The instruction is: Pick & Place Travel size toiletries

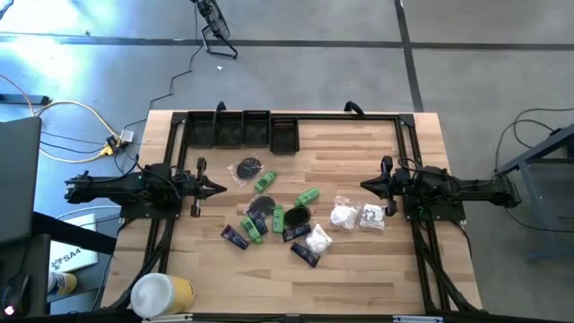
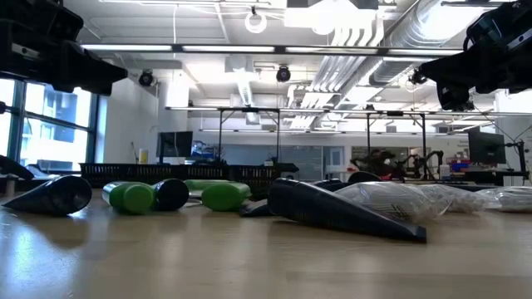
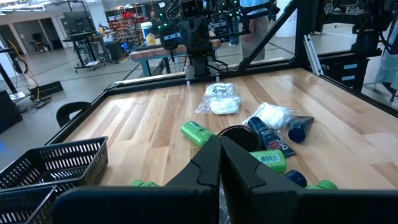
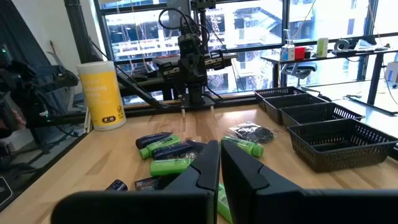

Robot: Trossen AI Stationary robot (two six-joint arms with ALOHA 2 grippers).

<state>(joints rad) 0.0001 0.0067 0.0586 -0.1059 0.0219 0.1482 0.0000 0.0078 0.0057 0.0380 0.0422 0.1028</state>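
Not started yet. Nearest the front edge, a big white-and-yellow cylinder [image 1: 161, 293], not part of the job. Past it, mid-table, the travel size toiletries [image 1: 287, 215]: green bottles, dark tubes, round black discs, white wrapped packets, all in a loose heap. On either side, left gripper [image 1: 215, 188] and right gripper [image 1: 366, 185], both pinched together, holding nothing. Farthest back, black baskets [image 1: 242, 128]. Next, probably: open up, reach down, grab one.
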